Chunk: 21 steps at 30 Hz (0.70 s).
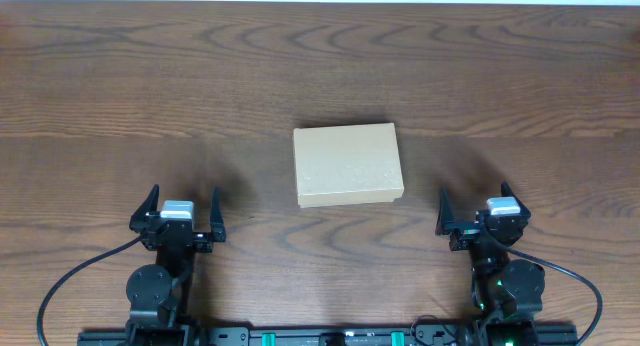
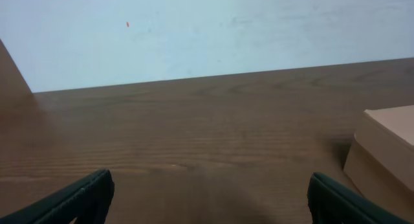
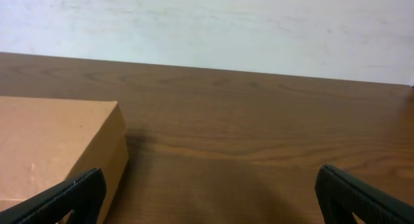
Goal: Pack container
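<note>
The container (image 1: 347,165) is a small tan cardboard box lying shut in the middle of the wooden table. It also shows at the right edge of the left wrist view (image 2: 388,153) and at the left of the right wrist view (image 3: 55,153). My left gripper (image 1: 180,212) is open and empty near the front edge, left of the box. My right gripper (image 1: 480,208) is open and empty near the front edge, right of the box. Both sets of fingers show wide apart in the wrist views, left (image 2: 210,198) and right (image 3: 210,198).
The brown wooden table (image 1: 150,86) reaches back to a pale wall (image 2: 207,30). Black cables (image 1: 70,281) run from both arm bases at the front edge.
</note>
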### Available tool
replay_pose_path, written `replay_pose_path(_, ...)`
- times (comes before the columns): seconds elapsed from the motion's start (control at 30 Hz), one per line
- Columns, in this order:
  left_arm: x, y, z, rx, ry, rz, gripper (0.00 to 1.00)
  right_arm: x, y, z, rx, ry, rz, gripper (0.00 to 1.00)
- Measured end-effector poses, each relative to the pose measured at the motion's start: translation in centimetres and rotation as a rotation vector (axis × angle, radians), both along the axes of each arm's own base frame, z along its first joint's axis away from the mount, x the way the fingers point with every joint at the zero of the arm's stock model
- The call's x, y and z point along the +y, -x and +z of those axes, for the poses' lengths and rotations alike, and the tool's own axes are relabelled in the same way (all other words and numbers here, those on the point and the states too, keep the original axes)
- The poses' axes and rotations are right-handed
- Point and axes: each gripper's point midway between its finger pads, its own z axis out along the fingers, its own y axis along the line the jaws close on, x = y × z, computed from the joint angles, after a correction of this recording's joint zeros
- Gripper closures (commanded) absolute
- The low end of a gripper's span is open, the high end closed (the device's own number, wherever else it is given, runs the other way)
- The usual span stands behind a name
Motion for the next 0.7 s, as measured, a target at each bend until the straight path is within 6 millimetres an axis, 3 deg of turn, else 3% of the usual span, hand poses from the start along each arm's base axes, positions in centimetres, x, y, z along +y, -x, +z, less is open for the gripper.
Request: replay_pose_path(0.7,-0.07,0.0,-0.01,0.004,0.074,0.004,0.05,-0.01,0.0,0.0,0.0,0.0,0.0,0.01)
